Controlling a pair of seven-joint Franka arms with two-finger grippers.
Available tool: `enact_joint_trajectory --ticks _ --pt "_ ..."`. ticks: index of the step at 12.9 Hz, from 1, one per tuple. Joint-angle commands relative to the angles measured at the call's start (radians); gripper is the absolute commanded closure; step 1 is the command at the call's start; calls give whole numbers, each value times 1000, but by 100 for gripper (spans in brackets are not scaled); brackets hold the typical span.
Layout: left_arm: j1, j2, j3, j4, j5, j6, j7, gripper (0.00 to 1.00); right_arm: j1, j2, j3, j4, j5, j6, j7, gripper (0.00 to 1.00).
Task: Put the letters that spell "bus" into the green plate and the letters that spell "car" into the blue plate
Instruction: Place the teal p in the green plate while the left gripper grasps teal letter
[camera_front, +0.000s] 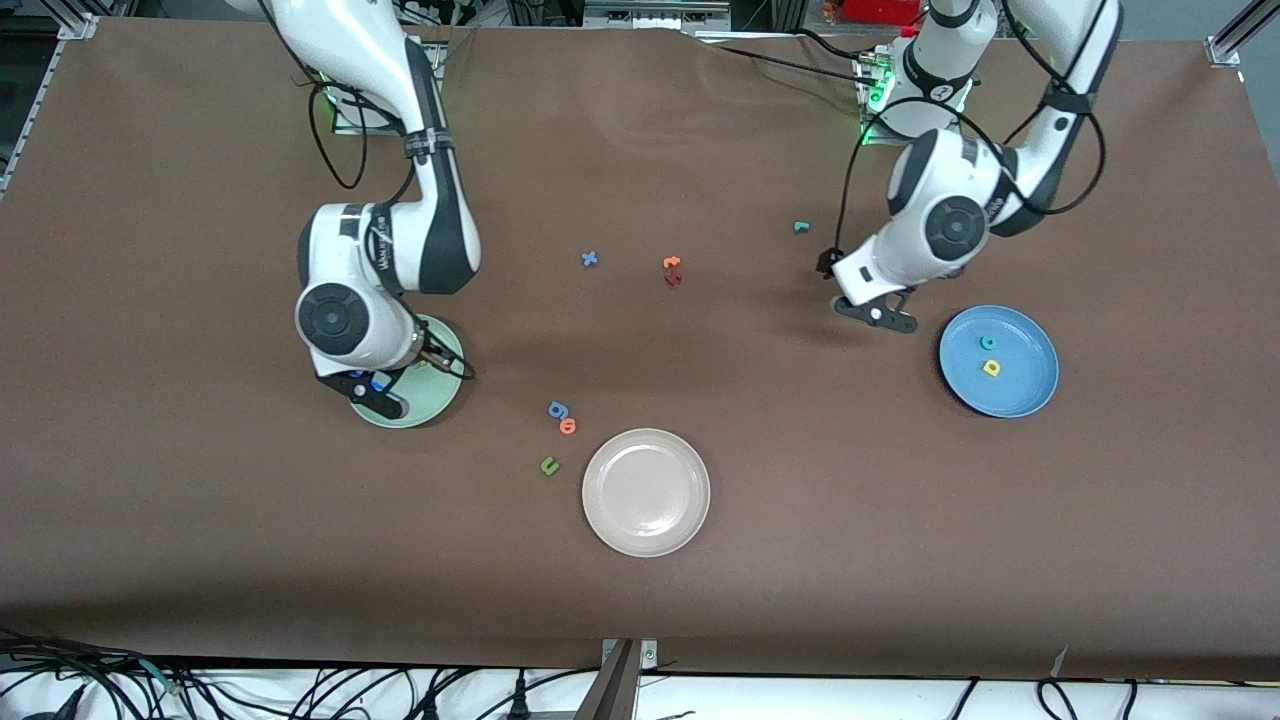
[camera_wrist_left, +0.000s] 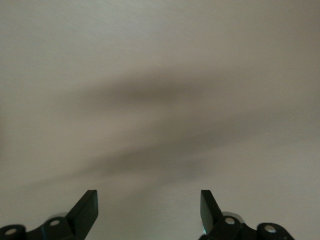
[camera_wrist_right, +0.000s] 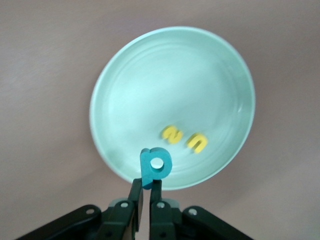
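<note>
The right gripper (camera_wrist_right: 146, 192) hangs over the green plate (camera_wrist_right: 125, 90), its fingers pinched on the teal b (camera_wrist_right: 155, 166); in the plate lie the yellow s (camera_wrist_right: 173, 134) and yellow u (camera_wrist_right: 197, 142). The left gripper (camera_wrist_left: 149, 206) stands wide and empty over bare brown table (camera_front: 700, 620), beside the blue plate (camera_front: 1030, 395), which holds the teal c (camera_front: 988, 343) and yellow a (camera_front: 991, 368). The teal r (camera_front: 800, 227) lies on the table farther from the front camera than that gripper. Toward mid-table sit a beige-white plate (camera_front: 646, 492), blue g (camera_front: 557, 409) and dark green u (camera_front: 549, 465). Cables (camera_front: 300, 690) trail along the table's near edge.
</note>
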Motion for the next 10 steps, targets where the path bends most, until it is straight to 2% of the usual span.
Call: enact_joint_trajectory --ticks 1,3,5,8,10 --pt "-29 -62 6 -156 -32 148 -18 7 -17 4 3 7 -9 -16 -38 0" --pt "-65 -63 2 -235 -34 256 -21 7 -12 2 5 31 -2 -49 -35 0" --pt "-72 -83 -24 -291 -34 300 -61 8 -12 -4 5 62 3 -71 -35 0" --pt "-75 -82 -153 -299 -34 304 -266 8 -9 -33 3 99 3 -115 -35 0" --pt "-77 -85 -170 -301 -34 299 -271 8 -14 -51 -21 128 3 -108 -36 0"
